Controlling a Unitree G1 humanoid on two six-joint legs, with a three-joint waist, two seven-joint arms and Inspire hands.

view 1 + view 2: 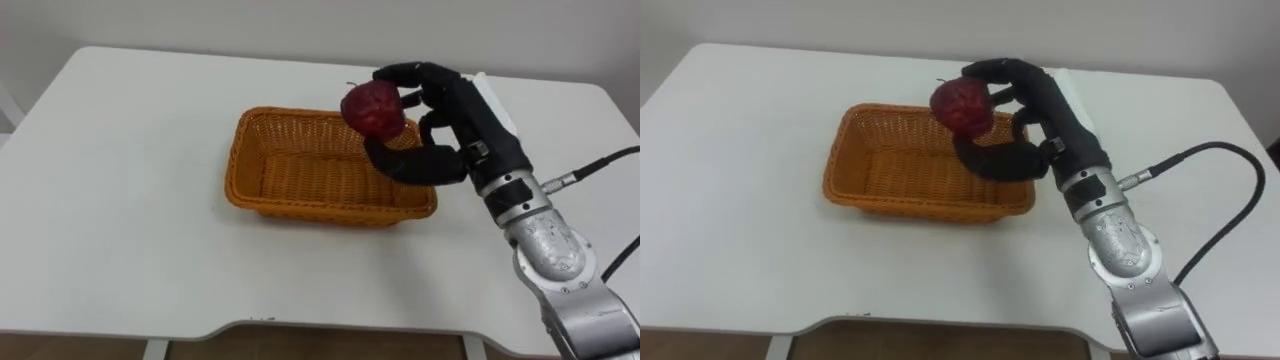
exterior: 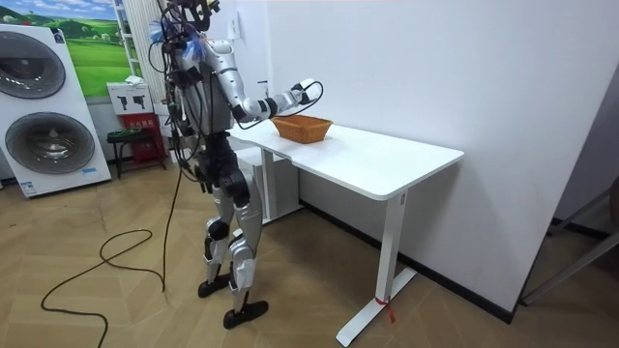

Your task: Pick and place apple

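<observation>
A dark red apple [image 1: 373, 108] hangs over the right end of an orange wicker basket [image 1: 290, 200], held above its rim. My right hand [image 1: 455, 115], black, comes in from the lower right and is shut on the apple, thumb below and fingers curled over its top and far side. In the right eye view the apple [image 1: 961, 103] and the same right hand [image 1: 1045, 110] sit above the basket [image 1: 880, 195], whose inside is bare. The room view shows the right hand [image 2: 306, 91] raised over the basket [image 2: 302, 128].
The basket stands near the middle of a white table [image 1: 120, 200], with a white wall close behind its far edge. In the room view I stand at the table's [image 2: 387, 159] left end; a washing machine [image 2: 44, 106] stands further left.
</observation>
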